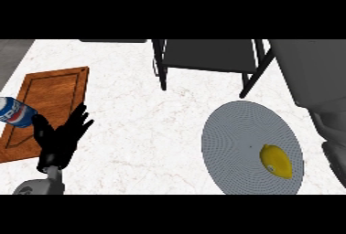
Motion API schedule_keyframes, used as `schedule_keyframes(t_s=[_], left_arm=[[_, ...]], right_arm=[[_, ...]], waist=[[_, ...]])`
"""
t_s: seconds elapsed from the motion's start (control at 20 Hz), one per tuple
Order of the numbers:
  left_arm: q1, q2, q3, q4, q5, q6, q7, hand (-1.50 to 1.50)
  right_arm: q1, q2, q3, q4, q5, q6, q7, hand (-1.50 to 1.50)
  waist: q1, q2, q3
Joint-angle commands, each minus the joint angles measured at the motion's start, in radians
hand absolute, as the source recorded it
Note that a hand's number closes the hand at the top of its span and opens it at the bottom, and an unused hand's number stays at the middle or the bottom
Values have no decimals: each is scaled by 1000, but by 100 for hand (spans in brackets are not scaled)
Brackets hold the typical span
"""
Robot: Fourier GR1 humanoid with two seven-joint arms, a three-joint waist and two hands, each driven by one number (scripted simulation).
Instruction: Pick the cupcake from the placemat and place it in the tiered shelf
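Observation:
A yellow object (276,161), shaped more like a lemon than a cupcake, lies on the right part of the round grey placemat (236,137). The tiered shelf (209,55), a black frame with a dark grey tray, stands at the back centre, just beyond the mat. My left hand (59,139) rests open at the lower left with its fingers up, far from the mat and holding nothing. No black right hand shows; only grey arm parts (324,91) run along the right edge.
A wooden cutting board (51,103) lies at the left, partly behind my left hand. A blue and white soda can (13,112) sits at its left edge. White marble counter (148,128) lies between the board and the mat.

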Motion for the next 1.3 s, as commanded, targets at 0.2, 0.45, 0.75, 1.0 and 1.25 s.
schedule_keyframes(t_s=[0.2, 0.45, 0.75, 1.0, 1.25], left_arm=[[2, -13, -13, 2, 7, -12, 59, 0], [-10, -17, 0, 32, 5, -9, 50, 0], [3, -17, -3, 31, -20, -1, 50, 0], [-38, 12, 28, 59, 10, -41, 61, 0], [-8, -22, 3, 60, -17, -28, 12, 0]], right_arm=[[13, -17, -24, 192, 47, -93, -161, 150], [-30, -24, -51, 284, 63, -160, -245, 150], [-37, -31, -84, 336, 45, -166, -331, 150], [-76, -43, -89, 411, 65, -174, -376, 150], [-87, -14, -164, 396, 23, -290, -289, 150]], waist=[[4, 6, -6], [7, 8, -7], [3, 4, -6], [6, 8, -7], [7, 9, -7]])
